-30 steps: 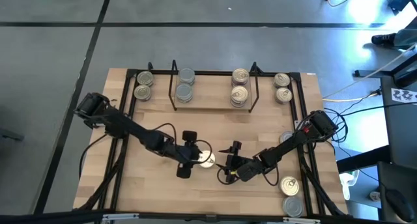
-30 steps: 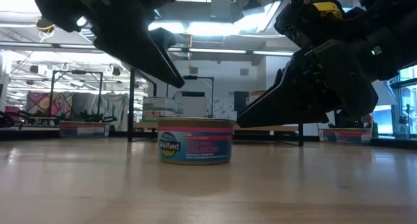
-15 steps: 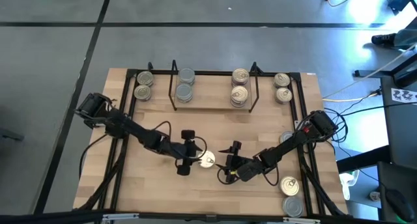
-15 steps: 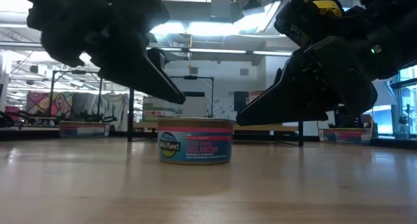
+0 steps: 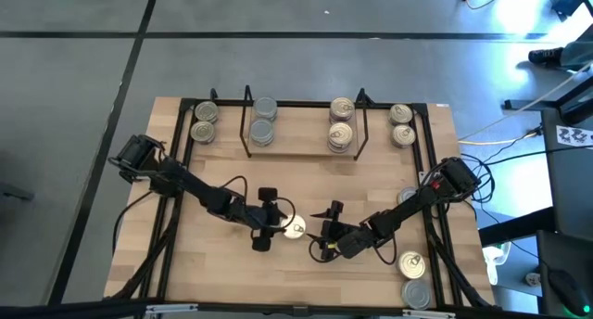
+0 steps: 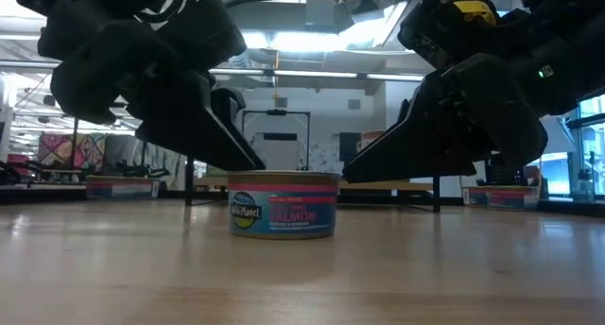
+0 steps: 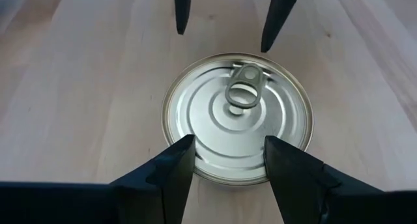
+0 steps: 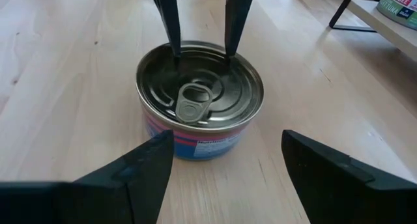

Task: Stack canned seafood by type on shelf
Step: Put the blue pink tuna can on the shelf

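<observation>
A salmon tin (image 5: 295,229) with a pull-ring lid (image 7: 238,116) and a pink label (image 6: 284,216) stands upright on the wooden table, between my two grippers. My left gripper (image 5: 281,228) is open; it slants down from the table's left, with its fingertips (image 8: 174,51) over the lid's rim on that side. My right gripper (image 5: 320,234) is open wide on the tin's right, its fingers (image 8: 140,175) short of the tin. The shelf (image 5: 301,145) at the far edge carries stacks of silver tins (image 5: 262,124) and pull-ring tins (image 5: 341,126). My left gripper has both fingertips (image 6: 253,162) right at the top of the lid's left rim (image 7: 195,160), slanting down from the table's left. I cannot tell whether they touch the lid or hover just above it. The tin stands flat on the table.
More tins stand beside the shelf at the far left (image 5: 204,121) and far right (image 5: 401,126). Others stand by the right arm near the table's right edge (image 5: 412,263). Black frame rails (image 5: 176,171) run along both sides. Bare wood lies between the shelf and the grippers.
My left gripper has sunk toward the tin, and its fingertips have come from well above the lid down to the lid's left rim. Its finger gap is unchanged. The tin stays where it was.
</observation>
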Controlling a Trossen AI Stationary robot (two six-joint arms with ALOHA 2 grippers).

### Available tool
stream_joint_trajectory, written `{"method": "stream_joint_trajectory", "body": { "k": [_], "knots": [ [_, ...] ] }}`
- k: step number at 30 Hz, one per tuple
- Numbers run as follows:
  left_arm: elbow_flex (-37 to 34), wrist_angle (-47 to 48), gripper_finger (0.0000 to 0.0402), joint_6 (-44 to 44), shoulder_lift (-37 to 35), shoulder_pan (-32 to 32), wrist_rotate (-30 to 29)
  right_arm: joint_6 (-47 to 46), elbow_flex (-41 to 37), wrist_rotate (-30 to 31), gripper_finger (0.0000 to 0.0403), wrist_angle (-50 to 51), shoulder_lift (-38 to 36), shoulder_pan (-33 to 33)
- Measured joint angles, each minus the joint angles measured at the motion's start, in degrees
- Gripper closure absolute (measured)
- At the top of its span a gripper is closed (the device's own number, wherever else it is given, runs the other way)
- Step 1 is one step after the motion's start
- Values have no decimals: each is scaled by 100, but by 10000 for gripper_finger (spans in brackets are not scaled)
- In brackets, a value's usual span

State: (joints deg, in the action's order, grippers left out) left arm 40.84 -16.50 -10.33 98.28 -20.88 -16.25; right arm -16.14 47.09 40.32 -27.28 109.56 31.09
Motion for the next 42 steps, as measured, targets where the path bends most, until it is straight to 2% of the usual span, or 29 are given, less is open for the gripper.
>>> {"method": "stream_joint_trajectory", "body": {
  "k": [6, 9, 13, 16, 22, 25, 31, 35, 42],
  "knots": [
    [4, 164, 218, 9, -17, 0, -4, 41, 0, -67, 121, 15, 0, 0],
    [2, 182, 218, 98, -17, -2, -4, 380, 13, -152, 121, -13, 0, 35],
    [-70, 113, 218, 157, -17, -2, -2, 1313, 273, -167, 121, 19, 0, 171],
    [-380, -405, 218, 98, -19, -2, -7, 2282, 538, -215, 121, 213, 0, 209],
    [-916, -1342, 218, -131, -16, 0, -31, 3304, 1093, -371, 121, 1382, 0, 101],
    [-985, -1414, 218, -153, -13, 0, -29, 3595, 1258, -445, 121, 1728, 0, -2],
    [-1329, -2036, 218, -195, -9, 0, -22, 4187, 1294, -651, 121, 1743, 0, -87],
    [-1454, -2259, 218, -268, -2, -2, -30, 4212, 1296, -751, 121, 1733, 26, -122],
    [-1454, -2274, 218, -282, -2, -2, -37, 4555, 1300, -600, 121, 1502, 411, -203]
  ]
}}
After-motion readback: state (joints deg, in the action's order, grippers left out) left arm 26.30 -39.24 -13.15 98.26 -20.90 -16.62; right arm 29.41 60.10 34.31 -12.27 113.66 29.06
